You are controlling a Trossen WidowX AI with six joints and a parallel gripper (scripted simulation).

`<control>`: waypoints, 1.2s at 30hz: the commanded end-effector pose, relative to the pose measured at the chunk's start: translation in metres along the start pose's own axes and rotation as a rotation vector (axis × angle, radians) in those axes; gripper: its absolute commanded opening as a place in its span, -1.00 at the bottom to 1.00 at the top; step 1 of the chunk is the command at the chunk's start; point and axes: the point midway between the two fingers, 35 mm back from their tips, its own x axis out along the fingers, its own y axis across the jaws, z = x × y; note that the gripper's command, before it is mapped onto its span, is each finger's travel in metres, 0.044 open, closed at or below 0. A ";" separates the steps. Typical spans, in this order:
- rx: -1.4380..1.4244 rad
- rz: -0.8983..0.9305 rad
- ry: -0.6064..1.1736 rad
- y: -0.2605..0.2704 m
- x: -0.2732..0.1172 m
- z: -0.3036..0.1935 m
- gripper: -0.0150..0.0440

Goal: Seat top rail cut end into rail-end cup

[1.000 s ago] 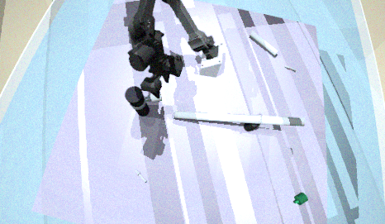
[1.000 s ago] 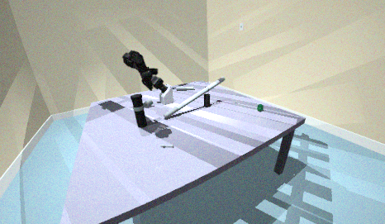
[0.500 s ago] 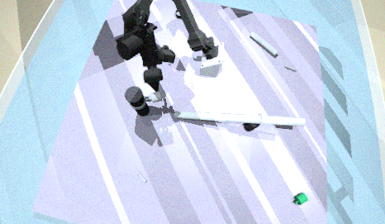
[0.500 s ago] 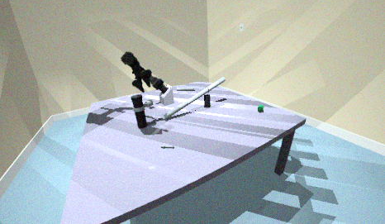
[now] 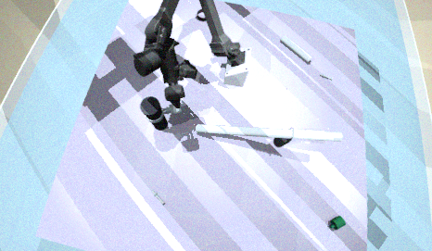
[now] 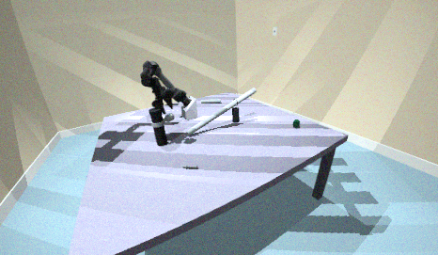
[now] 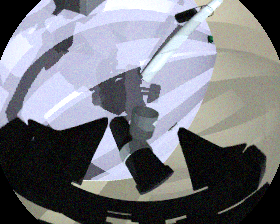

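Note:
The big black post (image 5: 150, 106) (image 6: 161, 135) (image 7: 150, 171) stands upright, its pale brace band (image 6: 159, 125) a little above mid-height. The rail-end cup (image 5: 175, 110) (image 6: 168, 117) (image 7: 144, 119) hangs on the band's rail side. The white rail (image 5: 246, 131) (image 6: 221, 112) (image 7: 178, 45) slopes through the loop cap on the small dark post (image 5: 281, 142) (image 6: 236, 115). Its cut end is low, near the table, apart from the cup. My gripper (image 5: 191, 94) (image 6: 166, 109) (image 7: 144, 125) is open and empty above the cup side, clear of the rail; the cup shows between the fingertips in the wrist view.
The white arm base (image 5: 236, 76) (image 6: 190, 109) stands behind the rail. A loose pale tube (image 5: 296, 50) (image 6: 211, 102) lies at the back right. A green piece (image 5: 337, 222) (image 6: 296, 123) lies at the right. A small thin piece (image 5: 158, 198) (image 6: 190, 167) lies at the front. A black ring (image 5: 201, 15) lies behind.

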 end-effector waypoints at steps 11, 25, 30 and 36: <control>-0.005 -0.008 0.004 -0.001 0.019 -0.002 1.00; -0.005 -0.009 0.004 -0.002 0.042 -0.002 1.00; -0.005 -0.009 0.005 -0.002 0.051 -0.002 1.00; -0.005 -0.009 0.005 -0.001 0.060 -0.001 1.00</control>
